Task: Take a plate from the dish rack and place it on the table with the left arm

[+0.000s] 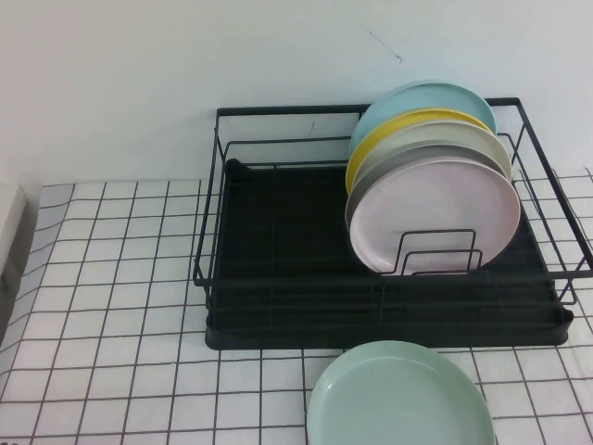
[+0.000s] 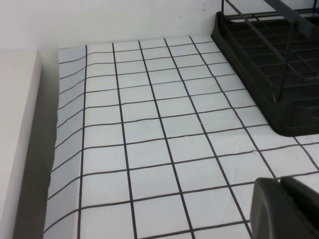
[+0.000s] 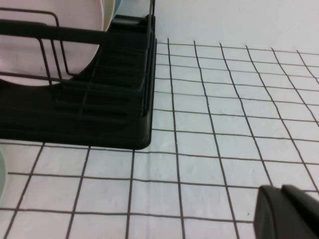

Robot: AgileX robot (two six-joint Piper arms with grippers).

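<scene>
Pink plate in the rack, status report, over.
Left gripper and right gripper low over white grid table, neither holding. Pale pink round plate frontmost in black wire dish rack. Mint-green plate lies in front.

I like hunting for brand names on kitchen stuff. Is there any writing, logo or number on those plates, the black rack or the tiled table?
None can be read in any view.
The pink plate and the plates behind it: plain.
The green plate on the table: plain.
The dish rack: no label showing.
The table: only black grid lines.
The left gripper and right gripper, low over the table at either side of the rack, show as unmarked black corners.
</scene>
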